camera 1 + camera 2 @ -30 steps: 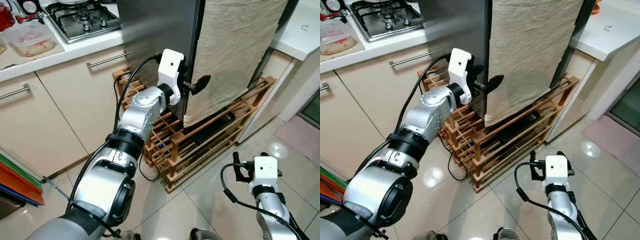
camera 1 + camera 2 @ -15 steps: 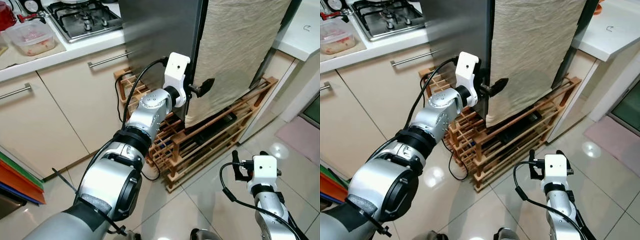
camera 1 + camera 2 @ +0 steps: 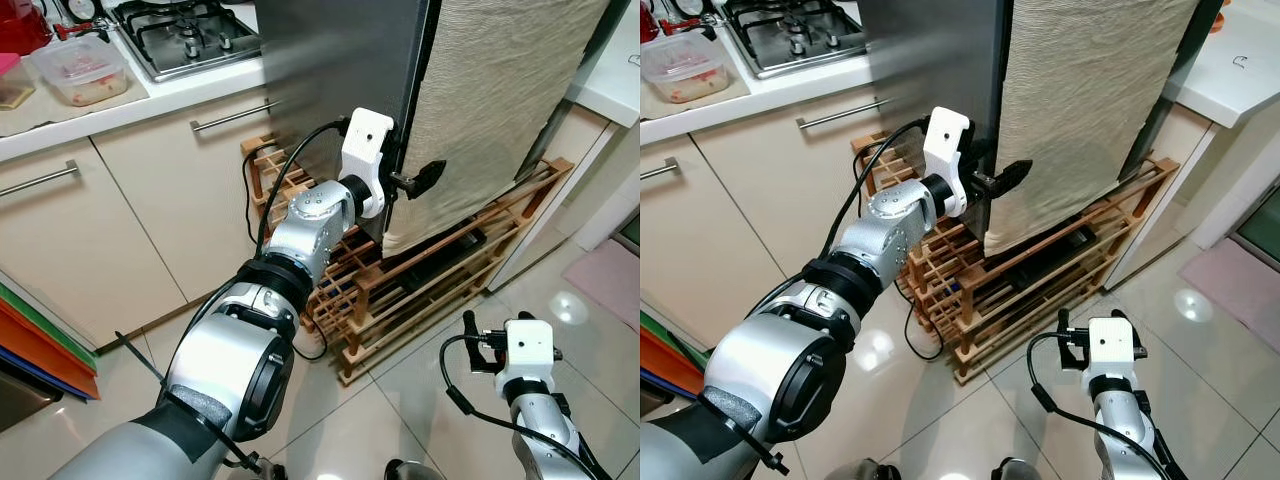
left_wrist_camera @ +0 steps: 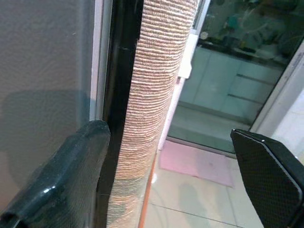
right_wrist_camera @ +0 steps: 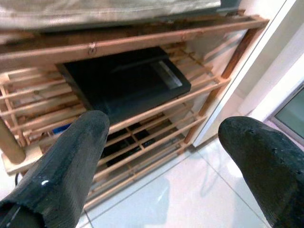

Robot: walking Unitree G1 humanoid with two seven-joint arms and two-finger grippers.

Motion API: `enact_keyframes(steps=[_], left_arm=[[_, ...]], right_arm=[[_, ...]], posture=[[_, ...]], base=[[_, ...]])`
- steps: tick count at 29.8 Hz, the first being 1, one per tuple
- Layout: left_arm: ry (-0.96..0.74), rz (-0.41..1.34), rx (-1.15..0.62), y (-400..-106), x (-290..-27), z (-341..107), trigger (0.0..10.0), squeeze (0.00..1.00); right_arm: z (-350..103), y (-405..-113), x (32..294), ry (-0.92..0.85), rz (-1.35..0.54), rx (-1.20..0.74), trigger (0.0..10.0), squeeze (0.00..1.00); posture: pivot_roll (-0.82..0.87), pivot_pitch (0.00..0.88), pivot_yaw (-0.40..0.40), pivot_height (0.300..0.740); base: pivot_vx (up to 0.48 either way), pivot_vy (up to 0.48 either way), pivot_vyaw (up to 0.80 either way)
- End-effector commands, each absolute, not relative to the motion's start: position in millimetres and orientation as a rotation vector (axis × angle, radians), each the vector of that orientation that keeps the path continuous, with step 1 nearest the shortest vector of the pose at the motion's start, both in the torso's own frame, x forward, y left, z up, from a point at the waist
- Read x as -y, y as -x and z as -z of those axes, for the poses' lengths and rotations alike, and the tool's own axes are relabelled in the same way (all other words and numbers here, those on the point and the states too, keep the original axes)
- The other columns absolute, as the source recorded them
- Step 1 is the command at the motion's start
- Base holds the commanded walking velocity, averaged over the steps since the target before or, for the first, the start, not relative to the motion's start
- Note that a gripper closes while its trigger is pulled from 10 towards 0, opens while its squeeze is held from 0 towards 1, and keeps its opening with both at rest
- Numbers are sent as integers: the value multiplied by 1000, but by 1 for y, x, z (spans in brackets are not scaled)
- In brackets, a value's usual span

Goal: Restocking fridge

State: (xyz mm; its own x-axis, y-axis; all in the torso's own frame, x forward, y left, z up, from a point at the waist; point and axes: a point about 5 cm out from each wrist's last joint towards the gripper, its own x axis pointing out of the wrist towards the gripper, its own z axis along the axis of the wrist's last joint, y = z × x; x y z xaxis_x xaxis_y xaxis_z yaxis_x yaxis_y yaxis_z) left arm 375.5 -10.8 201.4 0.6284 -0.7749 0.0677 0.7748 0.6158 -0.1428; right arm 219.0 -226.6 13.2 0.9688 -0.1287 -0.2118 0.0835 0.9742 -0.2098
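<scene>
With the left gripper [image 3: 415,182] spread wide across the fridge door [image 3: 1090,90] edge at its 9 o'clock side, hook one finger behind the cloth-covered edge, then pull outward evenly; the right gripper [image 3: 492,335], also parted, hangs idle over the floor.

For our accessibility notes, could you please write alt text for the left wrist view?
The left end effector is open at the fridge door's edge, one finger against the grey fridge side, the beige cloth hanging between the fingers.
</scene>
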Motion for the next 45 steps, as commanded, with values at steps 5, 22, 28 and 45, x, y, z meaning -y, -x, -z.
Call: enact_keyframes(steps=[5, 22, 28, 45], left_arm=[[287, 1114, 9, -343, 63, -206, 10000, 0], [151, 1011, 129, -350, 49, -220, 10000, 0], [140, 982, 123, -354, 41, -221, 10000, 0], [29, 840, 75, -369, 15, -203, 10000, 0]], right_arm=[[-3, -212, 233, 224, 91, -275, 10000, 0], [-6, -213, 229, 221, 87, -250, 10000, 0], [-7, -212, 231, 184, 102, -249, 10000, 0], [-10, -210, 234, 178, 91, -241, 10000, 0]], posture=[[-145, 37, 35, 740], [-146, 36, 38, 740], [-148, 46, 38, 740], [-143, 53, 33, 740]], base=[[0, 0, 0], [0, 0, 0], [0, 0, 0], [0, 0, 0]])
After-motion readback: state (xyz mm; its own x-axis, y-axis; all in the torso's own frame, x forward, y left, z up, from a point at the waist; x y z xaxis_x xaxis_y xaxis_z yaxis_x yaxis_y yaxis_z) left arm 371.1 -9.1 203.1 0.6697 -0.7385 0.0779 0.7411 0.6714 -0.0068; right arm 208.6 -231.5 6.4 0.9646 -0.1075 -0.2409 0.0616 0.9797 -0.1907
